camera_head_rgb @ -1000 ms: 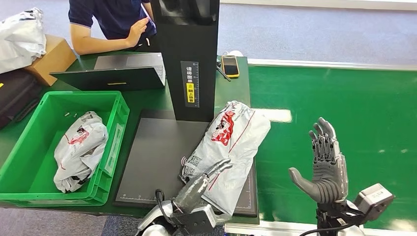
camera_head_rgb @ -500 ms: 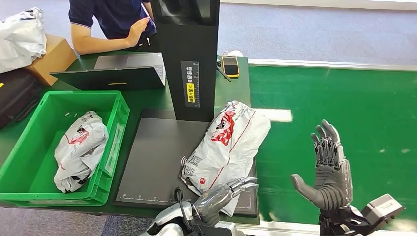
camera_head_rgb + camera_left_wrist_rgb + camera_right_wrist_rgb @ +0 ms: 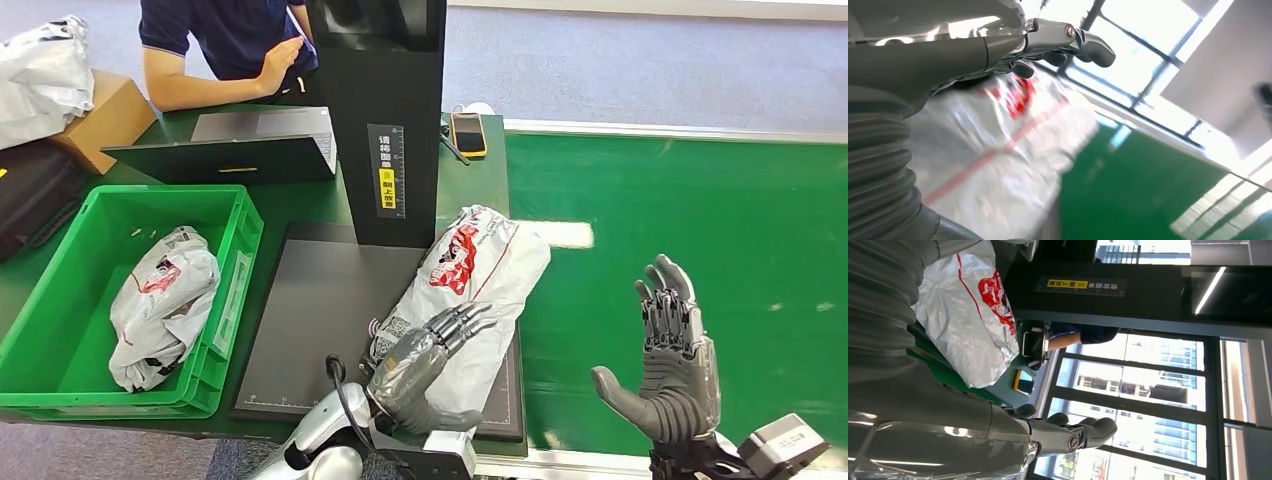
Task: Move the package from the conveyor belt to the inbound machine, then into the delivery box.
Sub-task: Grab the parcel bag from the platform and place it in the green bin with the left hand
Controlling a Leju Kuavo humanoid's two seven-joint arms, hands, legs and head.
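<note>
— Left hand [image 3: 425,358] hovers over the package [image 3: 462,300], fingers apart, gripping nothing; right hand [image 3: 668,365] is raised, spread wide, above the conveyor belt [image 3: 700,230].

— And the package?

— Lying on the inbound machine [image 3: 310,320] plate. I judge the second step is in hand: grasp it, carry it to the green delivery box [image 3: 60,330].

— Any differences between views?

— Head view shows the box; the left wrist view, blurred, doesn't.

The left hand [image 3: 425,358] covered the near end of the package [image 3: 478,275], so contact between its fingers and the package could not be told. In the left wrist view the package [image 3: 998,165] was blurred, its print unreadable. The person [image 3: 225,45] beyond the package was cut off by the frame's top edge.
</note>
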